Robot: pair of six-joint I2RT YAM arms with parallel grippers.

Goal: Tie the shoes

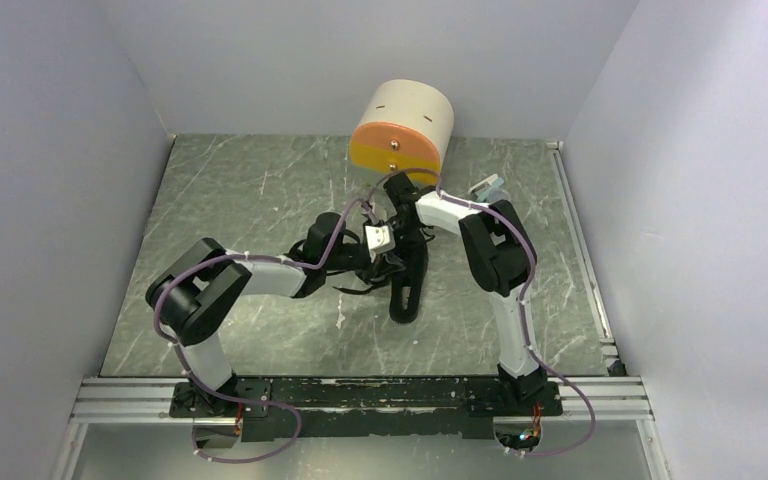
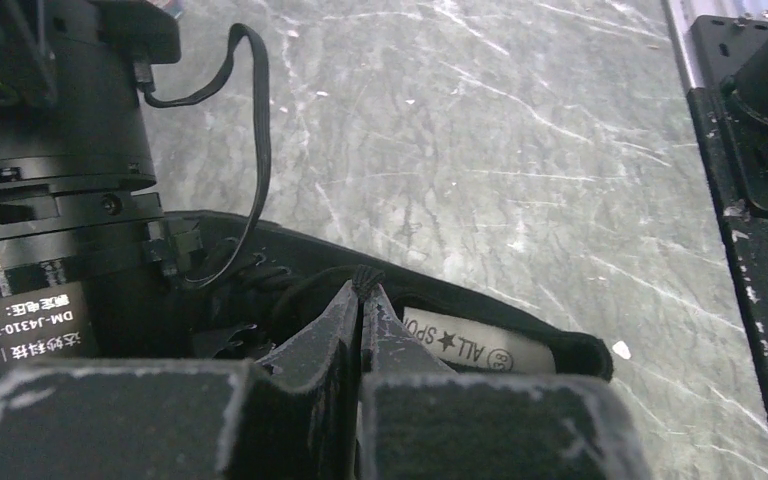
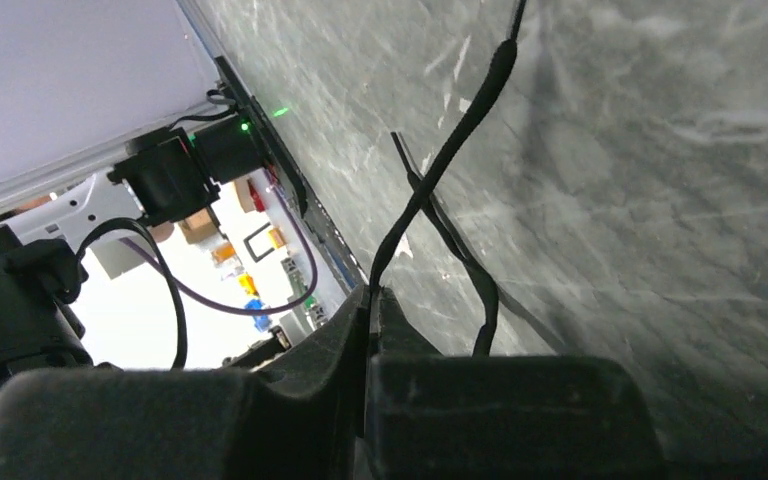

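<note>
one black shoe [image 1: 406, 298] in the middle of the table [image 1: 250, 190], two lace strands [image 3: 442, 168], one round box [image 1: 410, 120] at the far edge, two arms: left arm [image 1: 260, 272], right arm [image 1: 492, 248].

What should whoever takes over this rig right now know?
Left tool: shut on black lace at the opening of the black shoe.
Right tool: shut on a lace strand, which a second strand crosses.
Shoe: lying mid-table under both wrists, in front of the round drawer box.
Done: lace gripped by both tools; no finished bow visible.
Left: form the knot and bow, pull tight, release.
</note>
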